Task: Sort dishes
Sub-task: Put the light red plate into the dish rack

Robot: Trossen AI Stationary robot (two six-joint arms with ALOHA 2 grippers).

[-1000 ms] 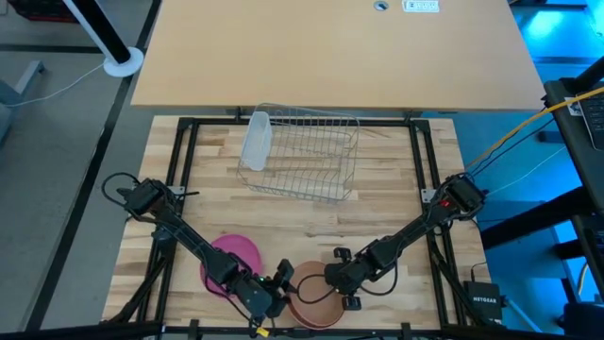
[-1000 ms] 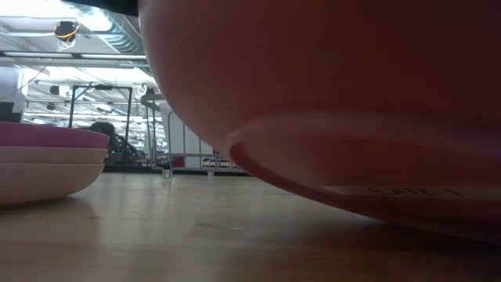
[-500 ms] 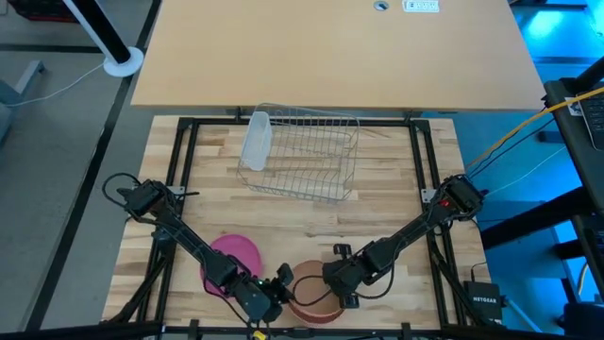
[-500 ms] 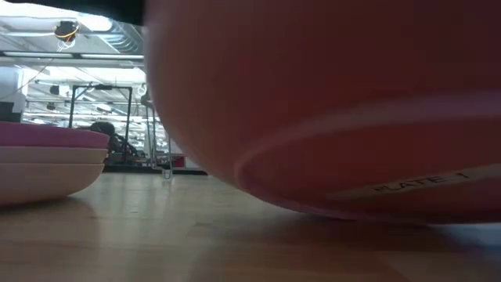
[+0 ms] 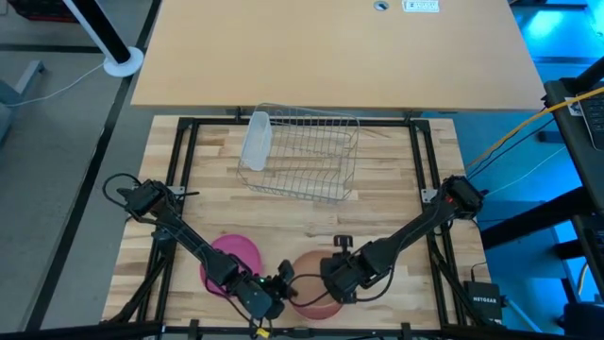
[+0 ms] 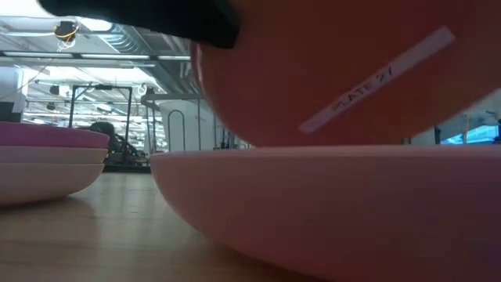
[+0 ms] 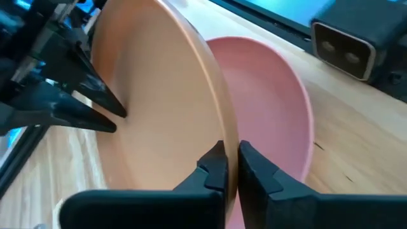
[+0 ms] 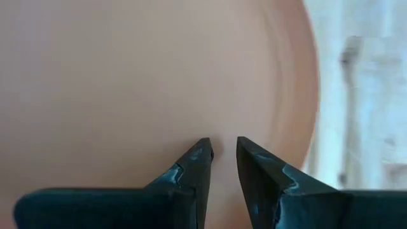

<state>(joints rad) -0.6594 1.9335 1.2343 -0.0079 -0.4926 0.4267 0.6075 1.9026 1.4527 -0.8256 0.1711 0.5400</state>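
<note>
Left gripper (image 7: 231,166): at the near edge of the wooden surface (image 5: 387,189), its fingers clamped on the rim of the round tan-brown matte plastic plate (image 7: 159,95), which the left wrist view shows pinched between them.

Tan-brown plate: tipped up on edge, clear of the plate that was under it; the low view shows its underside with a white label strip (image 6: 376,78) raised above a paler rim. It is probably held steep so that it can go into a slot upright.

Right gripper (image 8: 222,159): just beside the same plate on its other side, fingers slightly parted and pointing at the plate's face. Whether they pinch anything cannot be told; they look more like a brace steadying the tilted plate.

Pale peach-pink round plastic plate (image 7: 273,95): lying flat on the surface beneath the raised one, now uncovered.

Magenta pink round plastic plate (image 5: 236,253): flat, near the left arm, just beside the other two; in the low view it sits on top of a paler dish.

Silver wire rack (image 5: 307,156): at the far side of the surface, well apart from the plates, with a translucent whitish tumbler (image 5: 256,142) leaning at its left end.

Step in hand: lifting the top plate off its stack, most likely for the rack.
</note>
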